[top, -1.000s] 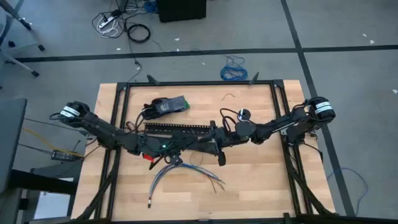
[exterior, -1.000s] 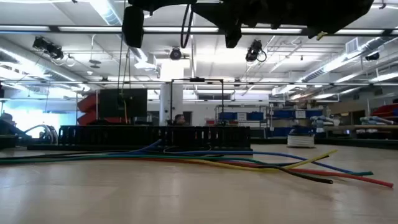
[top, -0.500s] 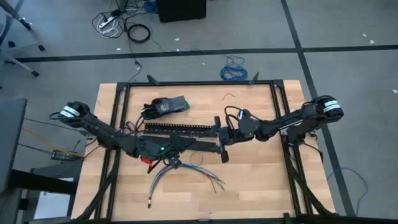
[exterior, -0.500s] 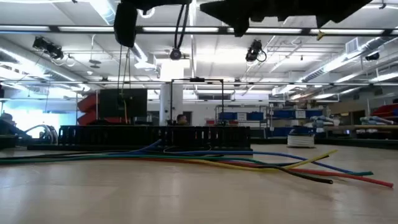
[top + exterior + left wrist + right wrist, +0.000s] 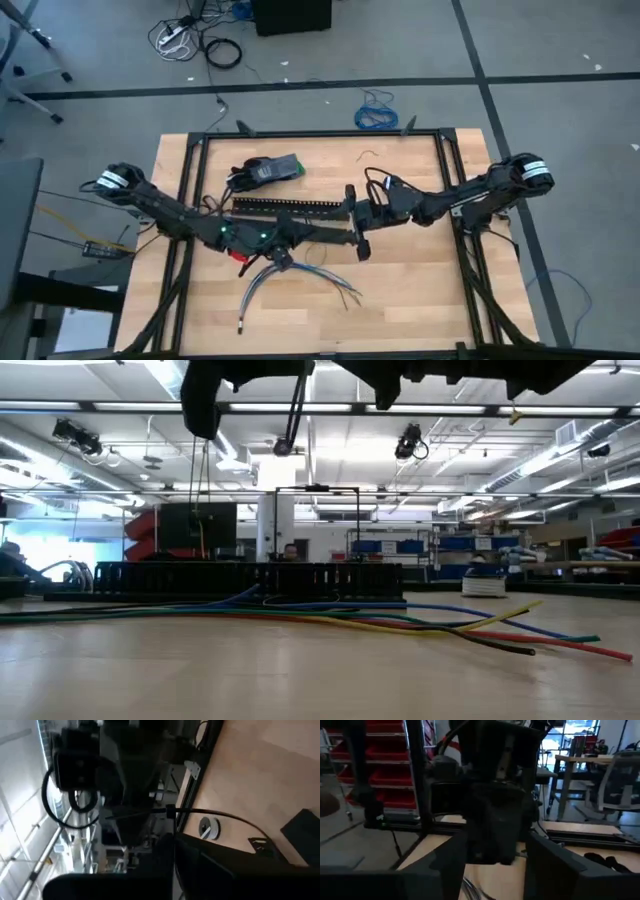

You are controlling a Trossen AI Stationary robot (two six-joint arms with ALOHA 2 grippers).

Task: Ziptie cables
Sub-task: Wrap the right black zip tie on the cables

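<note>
The cables (image 5: 295, 275) lie loose on the wooden table, fanned out toward its near edge; the low view shows them as coloured strands (image 5: 400, 622) flat on the wood. Above the table's middle my two grippers face each other. My left gripper (image 5: 335, 232) holds a thin black ziptie (image 5: 210, 815), whose small square head (image 5: 170, 811) shows in the left wrist view. My right gripper (image 5: 356, 221) is open, one finger (image 5: 451, 865) on either side of the left gripper's tip (image 5: 495, 827); whether they touch, I cannot tell. My left gripper has the ziptie by its loop, where the strip runs in behind the dark fingers, which hide the contact. The strip stands out from there in a slack curve, clear of the table, its head out toward the right arm.
The long black slotted channel (image 5: 290, 207) lies across the table just beyond both grippers and shows as a low wall (image 5: 250, 578) behind the cables. At the far left is a black device (image 5: 265, 170), and a small curled wire scrap (image 5: 370, 155) lies near the far edge.
My right gripper has gone a little up and toward the table's far edge, ending closer around the left gripper's tip. The cables and the channel have stayed where they were.
</note>
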